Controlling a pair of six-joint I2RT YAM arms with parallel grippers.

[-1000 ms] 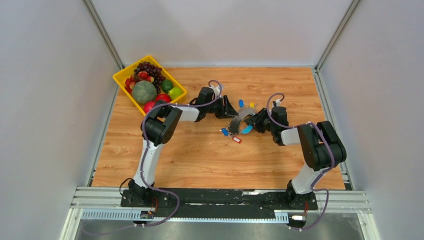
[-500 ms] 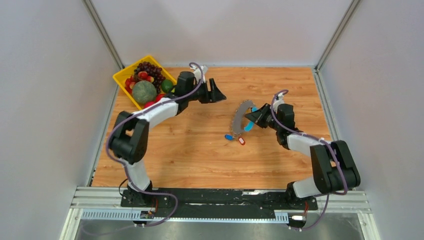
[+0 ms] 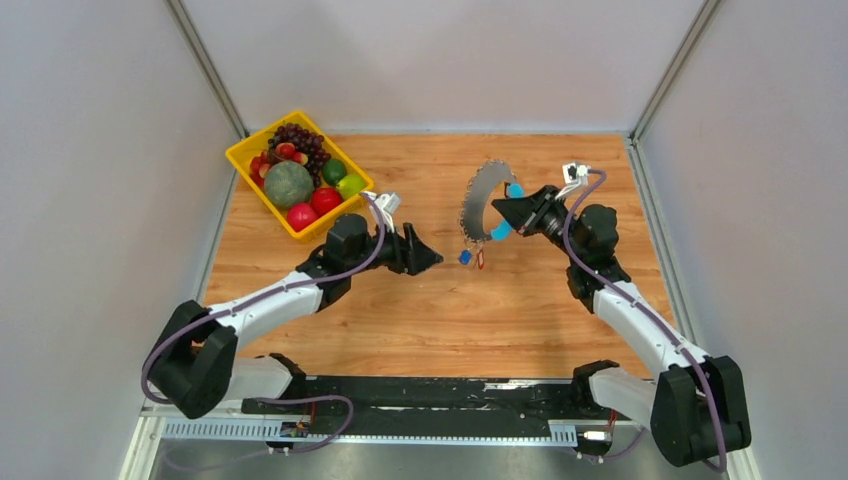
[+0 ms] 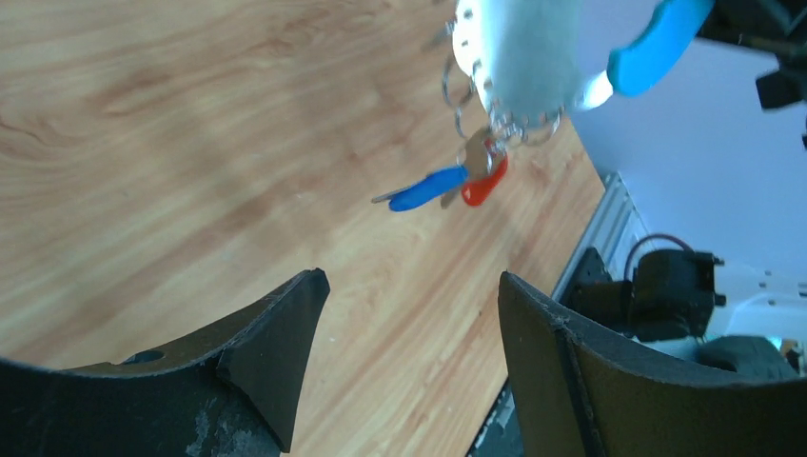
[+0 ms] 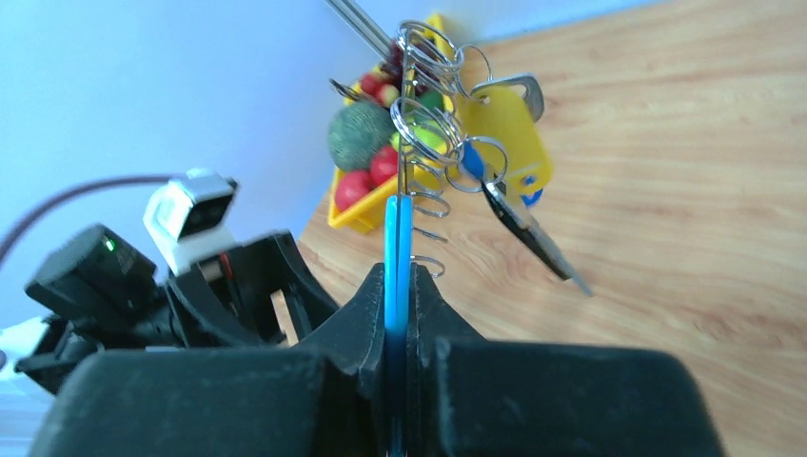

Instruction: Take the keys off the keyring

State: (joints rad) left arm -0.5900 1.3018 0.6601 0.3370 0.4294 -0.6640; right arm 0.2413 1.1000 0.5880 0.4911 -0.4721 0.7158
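My right gripper (image 3: 500, 211) is shut on the bright blue band (image 3: 498, 232) of the keyring (image 3: 478, 195) and holds it up off the table. The grey part arcs up and left. Keys with a blue tag (image 3: 465, 257) and a red tag (image 3: 480, 259) dangle from its lower end. In the right wrist view the blue band (image 5: 398, 243) is pinched between my jaws, with wire rings (image 5: 423, 76), a yellow tag (image 5: 504, 138) and a dark key (image 5: 528, 228) beyond. My left gripper (image 3: 432, 258) is open and empty, just left of the dangling keys (image 4: 438, 186).
A yellow basket (image 3: 248, 152) of fruit stands at the back left of the wooden table (image 3: 400, 320); it also shows in the right wrist view (image 5: 347, 214). Grey walls close in the left, right and back.
My left arm has swung from beside the basket forward to the table's middle, left of the keys. My right gripper has lifted the keyring higher, and the keys now hang off the table.
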